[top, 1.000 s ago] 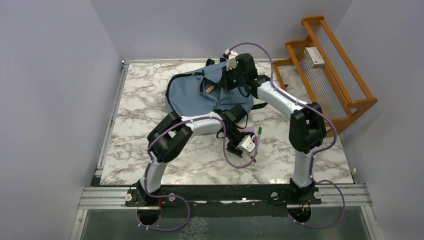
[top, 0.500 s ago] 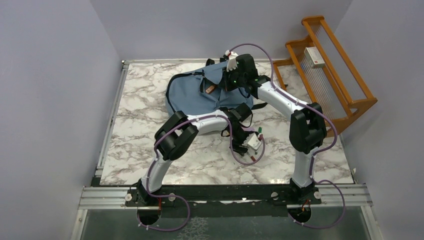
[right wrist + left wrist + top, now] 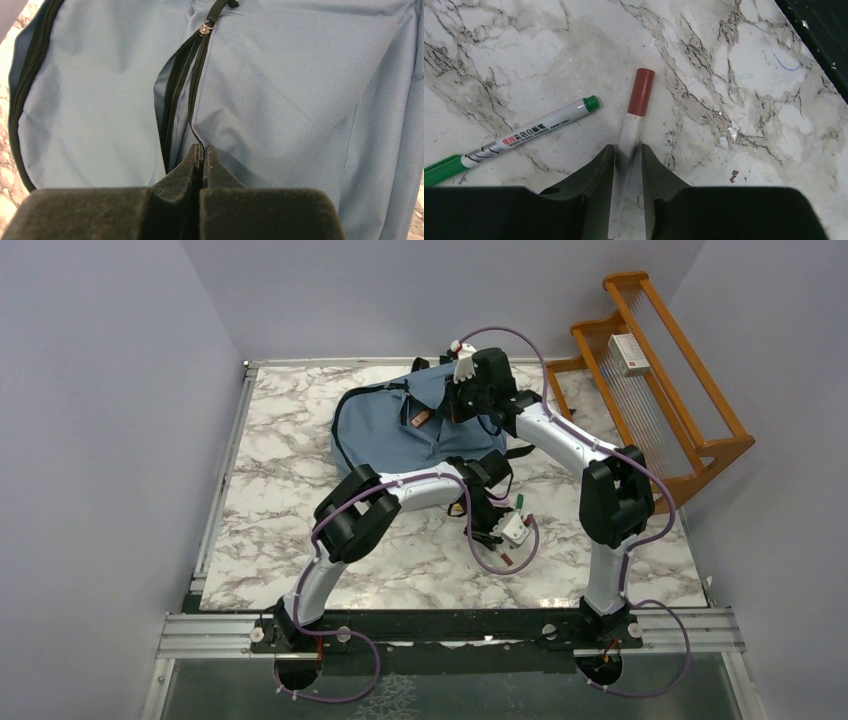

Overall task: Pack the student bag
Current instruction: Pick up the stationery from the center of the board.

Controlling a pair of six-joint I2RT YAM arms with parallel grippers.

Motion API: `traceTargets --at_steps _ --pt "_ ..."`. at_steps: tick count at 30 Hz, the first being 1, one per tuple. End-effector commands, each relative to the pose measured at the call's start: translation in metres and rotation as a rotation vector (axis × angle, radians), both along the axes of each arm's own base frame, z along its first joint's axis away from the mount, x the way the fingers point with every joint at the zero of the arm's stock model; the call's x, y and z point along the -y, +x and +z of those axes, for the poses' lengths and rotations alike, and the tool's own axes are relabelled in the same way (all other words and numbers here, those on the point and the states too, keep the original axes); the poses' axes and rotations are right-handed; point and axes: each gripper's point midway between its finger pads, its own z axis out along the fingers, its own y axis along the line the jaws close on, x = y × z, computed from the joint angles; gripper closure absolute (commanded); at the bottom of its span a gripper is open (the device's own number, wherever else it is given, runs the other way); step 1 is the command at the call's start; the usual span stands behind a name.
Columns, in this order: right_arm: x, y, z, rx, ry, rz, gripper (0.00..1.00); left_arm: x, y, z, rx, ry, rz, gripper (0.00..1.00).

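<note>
The student bag (image 3: 390,430) lies flat on the marble counter (image 3: 270,490), in the upper centre of the overhead view, with its front pocket's zipper partly open. The right pincer (image 3: 202,150) is at the bag's upper right. It is closed, and the wrist view shows the pocket's dark zipper edge running straight in between its tips.

Below the bag, toward the lower centre of the overhead view, the left pincer (image 3: 628,150) points down at the counter. Its jaws stand narrowly apart on either side of the clear barrel of a pen with a red-brown cap (image 3: 641,92), which lies on the marble. I cannot tell whether they are pressing it. A green-capped whiteboard marker (image 3: 529,134) lies just right of the pen, angled and not touching it.

A wooden rack (image 3: 700,445) stands at the counter's upper right edge.
</note>
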Motion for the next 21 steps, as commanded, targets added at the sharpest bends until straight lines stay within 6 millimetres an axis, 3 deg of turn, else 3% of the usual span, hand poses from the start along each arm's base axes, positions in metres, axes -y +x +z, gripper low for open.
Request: traceTargets --at_steps 1,5,10,16,21 --pt "0.008 -0.008 0.006 -0.019 -0.004 0.011 1.00 -0.016 -0.001 -0.033 0.023 0.115 -0.006 0.80" --pt "0.007 -0.007 0.006 -0.021 0.000 0.013 0.99 -0.011 -0.001 -0.022 0.027 0.081 -0.018 0.95" --pt "0.008 -0.006 0.009 -0.012 -0.008 0.007 1.00 -0.001 -0.008 0.010 0.009 -0.015 -0.044 1.00" --pt "0.009 -0.004 0.011 -0.006 -0.016 0.005 1.00 0.003 -0.016 0.082 0.033 -0.175 -0.058 1.00" --pt "0.009 -0.004 0.013 0.001 -0.012 0.000 1.00 -0.011 -0.018 0.127 0.008 -0.279 -0.040 1.00"
